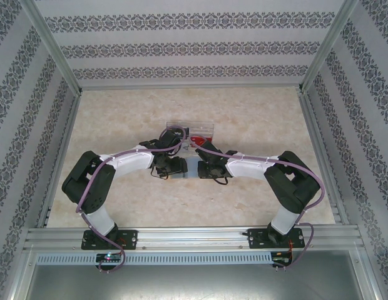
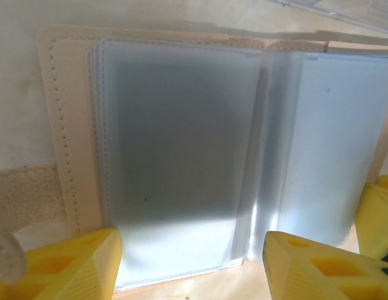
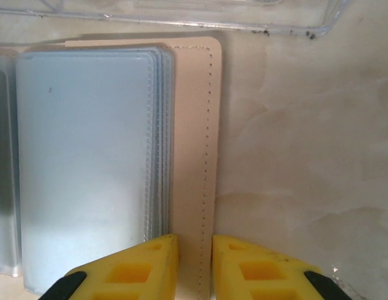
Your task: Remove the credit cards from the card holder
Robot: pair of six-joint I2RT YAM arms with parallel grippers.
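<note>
L jaws open over left sleeves [image 2: 175,144] | R jaws near-shut over cover edge [image 3: 195,125], grip unclear | card holder [image 2: 62,137] open flat mid-surface by clear box [image 1: 191,130] | risk: holder drags w/ card if unpinned

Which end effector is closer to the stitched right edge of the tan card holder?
Right. The right end effector straddles the stitched edge of the card holder; the left end effector is at its left-hand plastic sleeves, across the fold.
</note>
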